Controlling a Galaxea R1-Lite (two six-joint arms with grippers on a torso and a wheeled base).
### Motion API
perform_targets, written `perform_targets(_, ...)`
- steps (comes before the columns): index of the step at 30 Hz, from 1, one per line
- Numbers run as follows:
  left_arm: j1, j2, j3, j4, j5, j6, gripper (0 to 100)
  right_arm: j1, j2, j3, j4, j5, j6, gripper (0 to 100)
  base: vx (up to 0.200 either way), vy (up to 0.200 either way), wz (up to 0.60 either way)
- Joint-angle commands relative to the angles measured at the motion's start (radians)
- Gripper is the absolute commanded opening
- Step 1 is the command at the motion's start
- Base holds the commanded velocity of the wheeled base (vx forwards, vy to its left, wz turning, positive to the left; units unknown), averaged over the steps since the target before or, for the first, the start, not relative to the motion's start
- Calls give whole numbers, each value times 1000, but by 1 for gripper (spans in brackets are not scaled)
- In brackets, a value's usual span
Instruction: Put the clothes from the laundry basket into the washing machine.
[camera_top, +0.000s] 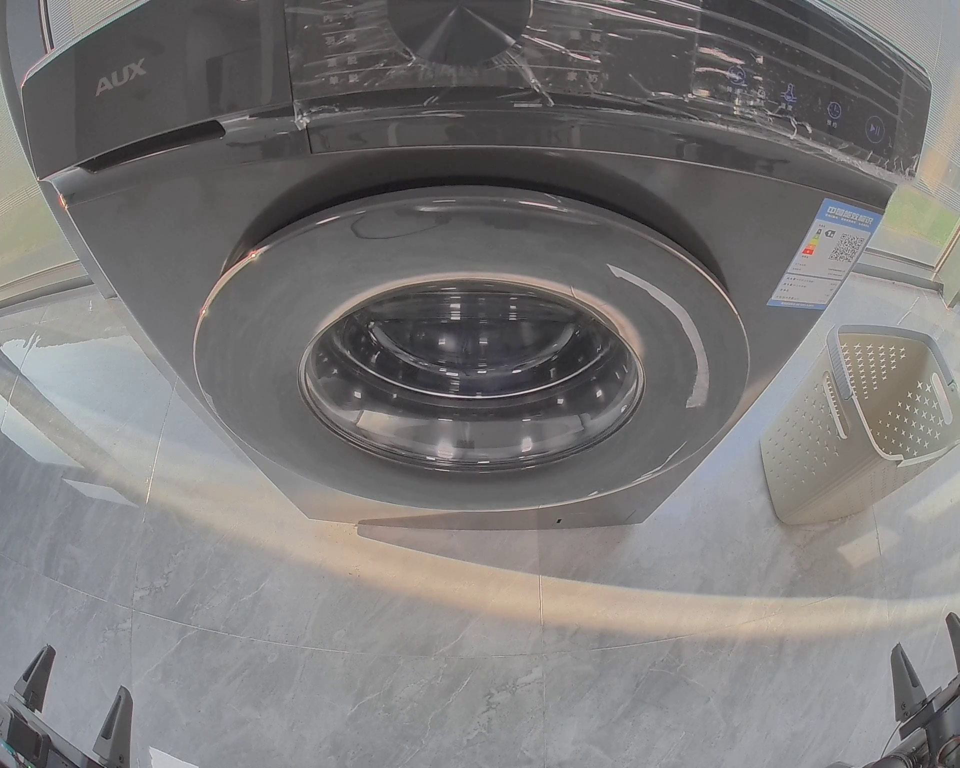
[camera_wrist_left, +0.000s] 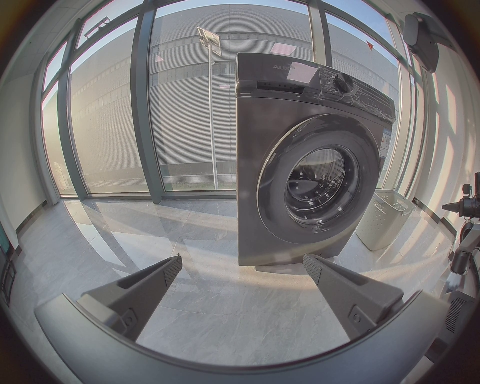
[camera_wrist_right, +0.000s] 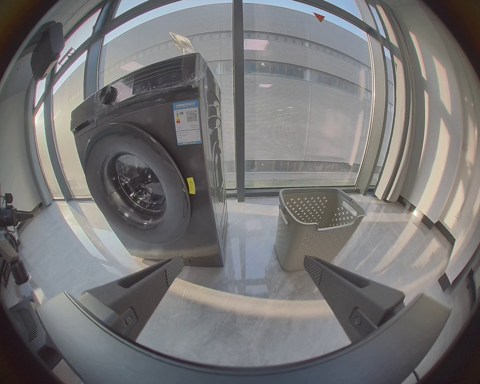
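My left gripper (camera_wrist_left: 242, 260) hangs released in front of the washing machine (camera_wrist_left: 310, 165), its fingers (camera_wrist_left: 145, 285) spread wide over the tiled floor (camera_top: 400, 620); my right gripper (camera_wrist_right: 240, 262) is just as slack, grasping nothing, also before the machine but more to my right. One round door (camera_top: 470, 370) is shut on the machine's front, its glass lying across the drum and barring the way in. One laundry basket (camera_top: 860, 430) stands upright on the floor near the machine, to my right of it and not touching; its perforated inner walls show. The head view gives the machine's control panel (camera_top: 600, 60) under plastic film; the right wrist view adds the machine's side panel and a yellow sticker (camera_wrist_right: 191, 185) by the door; the left wrist view adds the machine's other side and the tall windows (camera_wrist_left: 150, 110) behind it. Two grippers, one machine, one basket.
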Motion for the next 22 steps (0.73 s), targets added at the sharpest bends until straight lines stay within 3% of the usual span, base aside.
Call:
perform_targets(1,1,-12,16,0,0,-2,100,0,-2,16,-2,11,-10,100,0,0,0)
perform_targets(22,3,-15,18,-5,3,-6,100,0,-2,16,-2,19,-11,100,0,0,0)
